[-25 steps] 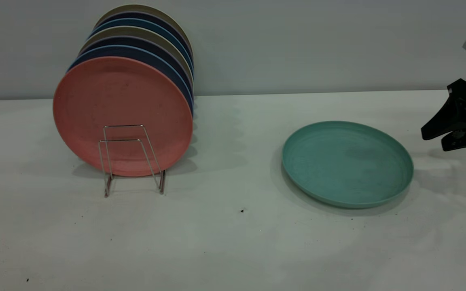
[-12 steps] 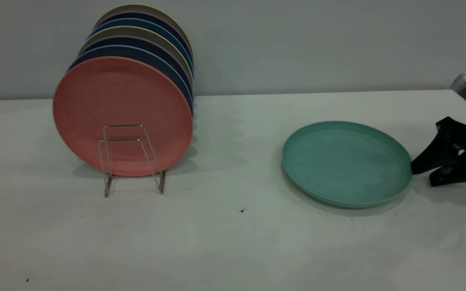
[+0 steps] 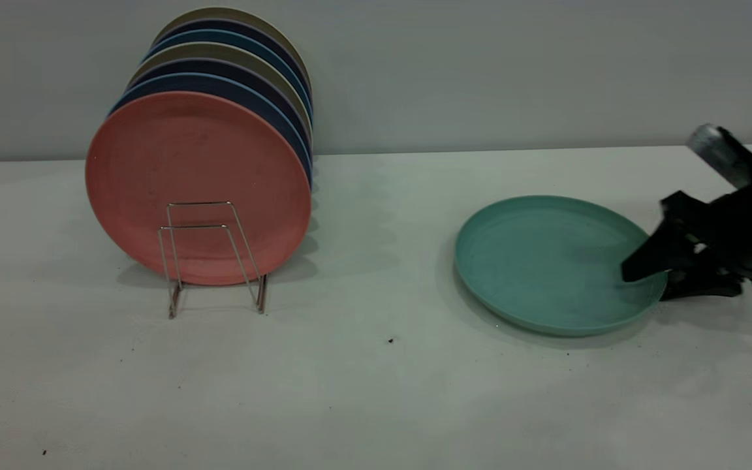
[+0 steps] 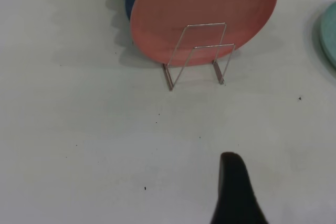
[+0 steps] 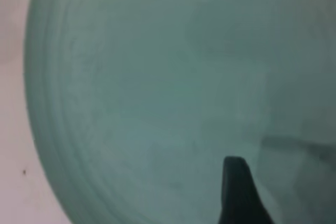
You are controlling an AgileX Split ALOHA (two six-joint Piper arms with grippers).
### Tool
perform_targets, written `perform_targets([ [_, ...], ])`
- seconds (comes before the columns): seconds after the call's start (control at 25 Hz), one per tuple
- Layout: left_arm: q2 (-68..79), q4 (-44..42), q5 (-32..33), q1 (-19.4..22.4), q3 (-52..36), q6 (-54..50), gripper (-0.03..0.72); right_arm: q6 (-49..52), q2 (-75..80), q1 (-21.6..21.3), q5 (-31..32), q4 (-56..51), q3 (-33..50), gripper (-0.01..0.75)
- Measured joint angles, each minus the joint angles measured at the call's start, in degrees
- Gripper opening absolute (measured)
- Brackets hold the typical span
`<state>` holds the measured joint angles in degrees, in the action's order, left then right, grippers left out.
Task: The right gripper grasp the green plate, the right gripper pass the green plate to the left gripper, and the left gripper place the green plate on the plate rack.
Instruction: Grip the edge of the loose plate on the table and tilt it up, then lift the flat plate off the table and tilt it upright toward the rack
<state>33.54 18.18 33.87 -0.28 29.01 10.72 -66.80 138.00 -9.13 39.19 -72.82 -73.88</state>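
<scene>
The green plate (image 3: 546,267) lies flat on the table at the right and fills the right wrist view (image 5: 147,87). My right gripper (image 3: 650,282) reaches in from the right and stands open astride the plate's right rim, one finger (image 5: 239,192) over the plate's inside, the other low at the outer edge. The plate rack (image 3: 209,254) (image 4: 202,51) stands at the left, with a salmon-pink plate (image 3: 196,186) at the front of a row of upright plates. My left gripper (image 4: 236,195) hangs over bare table in front of the rack, outside the exterior view.
Behind the pink plate (image 4: 210,9) stand several dark blue and olive plates (image 3: 245,72). A grey wall (image 3: 480,72) runs along the table's far edge. Bare tabletop (image 3: 363,287) lies between the rack and the green plate.
My right gripper has come down and moved left, from above the table beyond the plate's right side to astride its right rim. The plate and rack have not moved.
</scene>
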Motion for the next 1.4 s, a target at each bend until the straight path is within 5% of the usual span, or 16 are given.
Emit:
perform_targets([
  [0.16,0.0,0.0,0.0,0.0,0.0,0.1,0.493,-0.1,-0.1,2.1,-3.0,-2.1,-0.1,0.377],
  [0.32,0.0,0.0,-0.1,0.0,0.0,0.1,0.493,-0.1,-0.1,2.3,-6.3,-2.7,-0.1,0.105],
  [0.4,0.0,0.2,-0.1,0.0,0.0,0.0,0.493,0.4,-0.1,2.3,-7.7,-2.8,-0.1,0.032],
  [0.68,5.2,9.4,0.1,0.0,0.0,4.2,0.493,5.3,-2.8,2.3,-10.1,6.4,-0.1,0.013],
  [0.88,17.3,25.5,-0.7,0.0,0.0,19.3,0.493,10.4,-9.7,2.3,-9.7,17.7,-0.1,0.013],
  [1.16,35.4,51.3,-2.4,0.0,0.2,44.7,0.493,11.9,-15.3,3.8,-5.4,19.1,0.0,0.013],
  [1.4,48.4,59.3,-0.7,0.0,6.0,53.0,0.493,11.8,-15.5,9.3,-4.2,18.8,0.0,0.013],
])
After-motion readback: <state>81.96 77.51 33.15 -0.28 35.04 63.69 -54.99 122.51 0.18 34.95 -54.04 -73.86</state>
